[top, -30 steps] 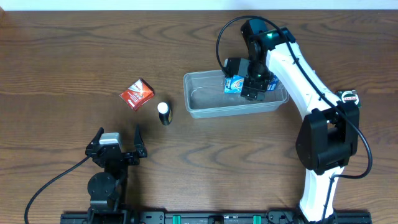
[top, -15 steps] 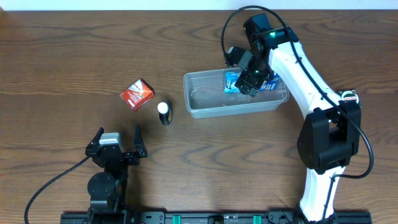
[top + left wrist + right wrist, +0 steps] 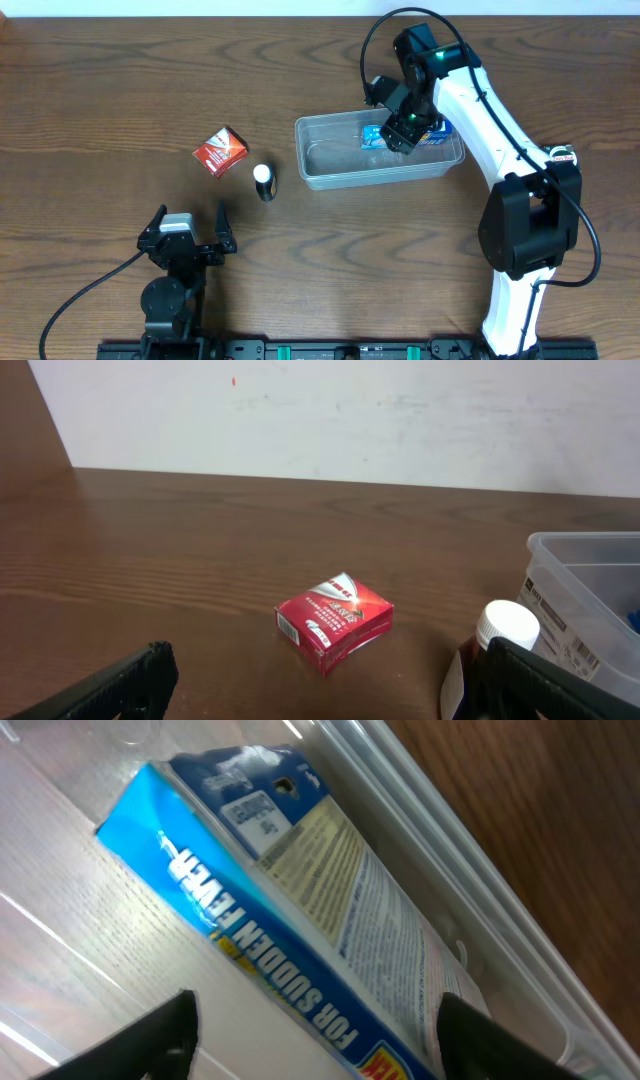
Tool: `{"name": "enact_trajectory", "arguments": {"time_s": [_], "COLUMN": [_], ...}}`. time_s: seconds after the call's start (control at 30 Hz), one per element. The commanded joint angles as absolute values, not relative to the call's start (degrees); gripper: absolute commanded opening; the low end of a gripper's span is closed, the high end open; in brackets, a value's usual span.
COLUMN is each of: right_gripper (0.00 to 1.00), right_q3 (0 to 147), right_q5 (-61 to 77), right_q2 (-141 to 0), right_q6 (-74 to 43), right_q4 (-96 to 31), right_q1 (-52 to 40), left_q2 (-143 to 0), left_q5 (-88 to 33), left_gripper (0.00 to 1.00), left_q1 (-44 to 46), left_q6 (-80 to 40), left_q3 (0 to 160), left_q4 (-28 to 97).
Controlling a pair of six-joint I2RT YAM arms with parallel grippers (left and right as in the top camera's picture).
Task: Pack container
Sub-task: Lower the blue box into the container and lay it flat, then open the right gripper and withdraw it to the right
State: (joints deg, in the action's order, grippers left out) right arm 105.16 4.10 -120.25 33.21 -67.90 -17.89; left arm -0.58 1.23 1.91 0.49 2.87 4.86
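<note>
Red box (image 3: 220, 151) lies w/ its long axis diagonal, closer to the gaping left pincer (image 3: 190, 217), while the right pincer (image 3: 404, 128) hangs above the container (image 3: 320, 175) by the blue carton (image 3: 378, 137), can't tell its state.

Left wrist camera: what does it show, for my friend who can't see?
A small red box lies on a brown wooden table. At right stand a white-capped bottle and a corner of the clear plastic tub.

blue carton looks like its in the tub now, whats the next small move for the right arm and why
Probably close the right hand on the blue carton to adjust it in the container. The blue carton already lies inside against the container's wall, and the fingers sit on either side of it without visibly gripping. The red box and the small white-capped bottle are not yet packed.
</note>
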Motion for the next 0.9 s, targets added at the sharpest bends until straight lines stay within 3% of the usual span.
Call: {"name": "enact_trajectory", "arguments": {"time_s": [0.0, 0.1, 0.2, 0.5, 0.87], "right_gripper": [0.63, 0.41, 0.34, 0.36, 0.37], "right_q3": [105.1, 105.1, 105.1, 105.1, 105.1], "right_q5": [5.4, 5.6, 6.7, 7.1, 3.9], "right_q2": [-118.4, -118.4, -118.4, -118.4, -118.4], "right_q6": [30.8, 30.2, 30.2, 27.7, 35.0], "right_q4": [-67.9, -68.2, -68.8, -71.2, -73.3], "right_q1": [-17.5, -17.5, -17.5, -17.5, -17.5], "left_q2": [-0.2, -0.2, -0.2, -0.2, -0.2], "left_q5": [0.6, 0.6, 0.6, 0.6, 0.6], "left_gripper": [0.98, 0.98, 0.98, 0.98, 0.98], "left_q1": [1.5, 1.5, 1.5, 1.5, 1.5], "left_q6": [1.5, 1.5, 1.5, 1.5, 1.5], "left_q3": [1.1, 1.1, 1.1, 1.1, 1.1], "left_q4": [5.7, 5.7, 5.7, 5.7, 5.7]}}
